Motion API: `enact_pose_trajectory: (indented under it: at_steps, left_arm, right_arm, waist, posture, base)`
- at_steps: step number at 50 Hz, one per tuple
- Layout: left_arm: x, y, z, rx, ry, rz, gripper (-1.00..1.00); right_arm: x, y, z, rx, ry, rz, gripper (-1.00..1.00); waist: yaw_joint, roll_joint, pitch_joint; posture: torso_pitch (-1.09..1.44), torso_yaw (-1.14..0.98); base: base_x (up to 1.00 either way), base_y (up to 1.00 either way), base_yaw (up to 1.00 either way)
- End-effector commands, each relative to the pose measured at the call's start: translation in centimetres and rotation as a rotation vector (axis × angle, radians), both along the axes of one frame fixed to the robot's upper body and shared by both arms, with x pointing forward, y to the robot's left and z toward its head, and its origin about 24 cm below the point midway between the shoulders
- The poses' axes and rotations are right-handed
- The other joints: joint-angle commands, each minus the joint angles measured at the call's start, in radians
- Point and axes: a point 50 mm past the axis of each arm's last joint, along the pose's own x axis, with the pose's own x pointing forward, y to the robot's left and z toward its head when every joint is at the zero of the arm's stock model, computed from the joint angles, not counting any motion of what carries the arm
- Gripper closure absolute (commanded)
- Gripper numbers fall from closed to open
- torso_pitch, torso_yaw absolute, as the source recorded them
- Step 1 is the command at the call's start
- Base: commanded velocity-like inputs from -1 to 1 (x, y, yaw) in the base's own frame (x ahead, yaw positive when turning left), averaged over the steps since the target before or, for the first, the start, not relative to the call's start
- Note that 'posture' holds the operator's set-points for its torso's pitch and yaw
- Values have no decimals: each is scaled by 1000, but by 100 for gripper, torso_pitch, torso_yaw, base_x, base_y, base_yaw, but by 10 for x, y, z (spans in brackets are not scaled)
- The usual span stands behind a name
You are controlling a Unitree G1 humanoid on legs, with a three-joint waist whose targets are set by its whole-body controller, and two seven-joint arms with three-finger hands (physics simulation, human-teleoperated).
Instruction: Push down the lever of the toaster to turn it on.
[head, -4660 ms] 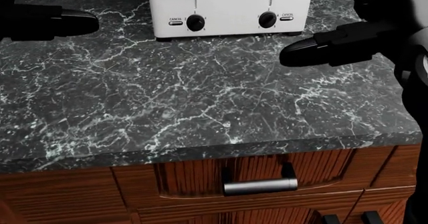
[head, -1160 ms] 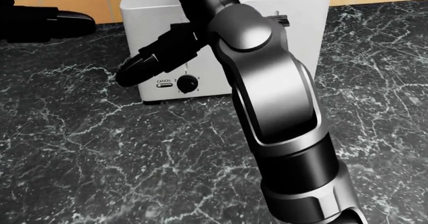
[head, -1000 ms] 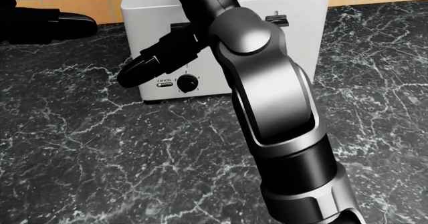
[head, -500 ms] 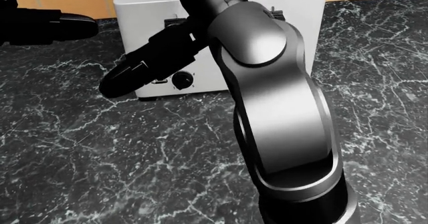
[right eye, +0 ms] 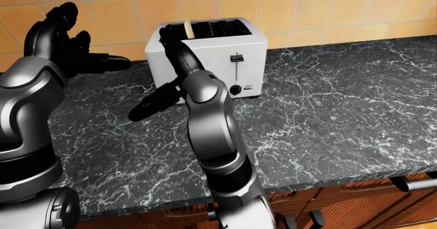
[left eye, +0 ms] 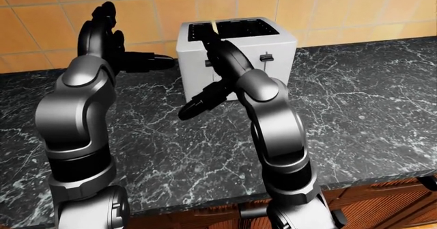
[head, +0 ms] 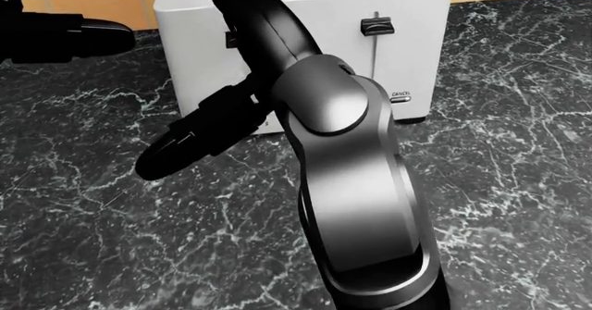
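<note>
Now the right hand [head: 189, 140] has moved down a little but is still in front of the toaster's left side, its dark fingers loosely extended and gripping nothing, raised towards the toaster's top at centre-left of the head view. Half a second ago this hand already covered the toaster's left side; its arm now uncovers the right-hand lever [head: 375, 26], which sits high in its slot, seemingly not pressed. A second lever [head: 231, 39] peeks out beside the forearm, too hidden to judge. The white toaster stands at top centre of the frame against orange tiles, something pale poking from a slot [right eye: 188, 28]. The left hand [left eye: 102, 31] hovers open at upper left, holding nothing. Probably the push is not finished.
</note>
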Motion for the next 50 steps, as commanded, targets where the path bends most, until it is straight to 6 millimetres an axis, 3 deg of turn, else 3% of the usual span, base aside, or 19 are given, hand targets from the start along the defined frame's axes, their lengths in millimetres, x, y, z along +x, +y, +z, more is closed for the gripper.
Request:
enact_pose_trajectory:
  at_steps: [1,8,26,50]
  left_arm:
    - [-5,0,19,12,-94,2,-100]
    - [-5,1,19,12,-93,3,-100]
    - [-4,-1,20,15,-94,0,-100]
    - [-6,-1,19,11,-98,4,-100]
  right_arm:
    - [0,-1,14,21,-86,-1,-100]
    - [16,-9,0,33,-57,-25,-100]
    - [28,8,-22,28,-6,21,-100]
    - [45,10,-80,40,93,18,-100]
  waist:
    - [-1,7,-21]
    - [-3,6,-25]
    - [-3,5,-33]
    - [1,1,-38]
  posture:
    - [-21,0]
    - [-21,0]
    - [-21,0]
    - [-21,0]
  base:
    - [0,0,0]
    - [0,0,0]
    - [0,0,0]
    - [0,0,0]
